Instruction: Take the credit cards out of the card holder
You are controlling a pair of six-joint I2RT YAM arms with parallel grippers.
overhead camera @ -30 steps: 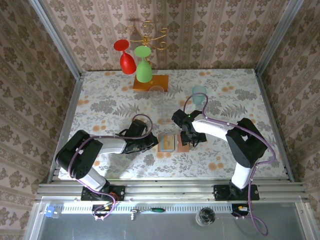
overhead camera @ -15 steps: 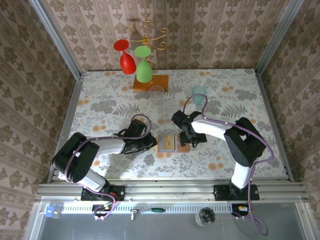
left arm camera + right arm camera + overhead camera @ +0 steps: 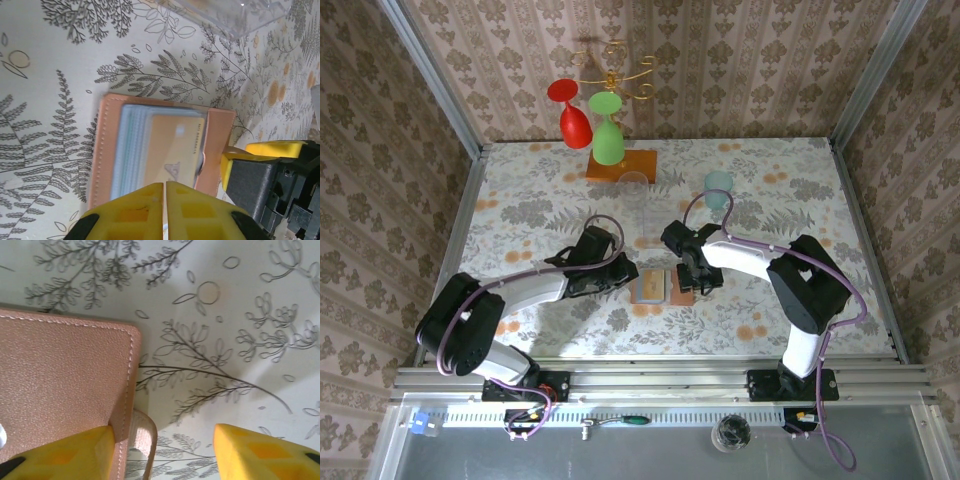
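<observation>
While the right tool, spread wide, holds down the salmon-brown folding card holder lying unfolded on the table, the left tool, closed narrow at its left side, should slide the thin tan-orange card out flat.

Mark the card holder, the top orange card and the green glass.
card holder [image 3: 103,150], left wrist view, its stitched left border.
orange card [image 3: 172,142], left wrist view, middle of its face.
green glass [image 3: 609,142], top external view, its bowl.
</observation>
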